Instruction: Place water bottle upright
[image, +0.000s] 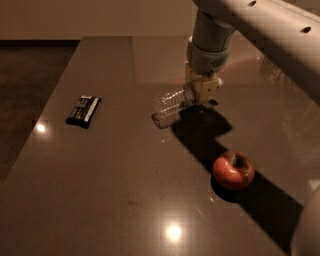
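Note:
The water bottle (171, 106) is a small clear ribbed bottle lying on its side on the dark table (125, 190), its base toward the lower left. Its neck end points up and right into my gripper (201, 90). The gripper comes down from the arm at the top right and is shut on the bottle's neck end, which sits slightly higher than the base. The cap and label are hidden by the gripper.
A red apple (233, 170) lies on the table to the lower right of the bottle. A black snack bar (83, 111) lies at the left. The table's left edge (47, 100) borders dark floor. My arm's shadow runs between bottle and apple.

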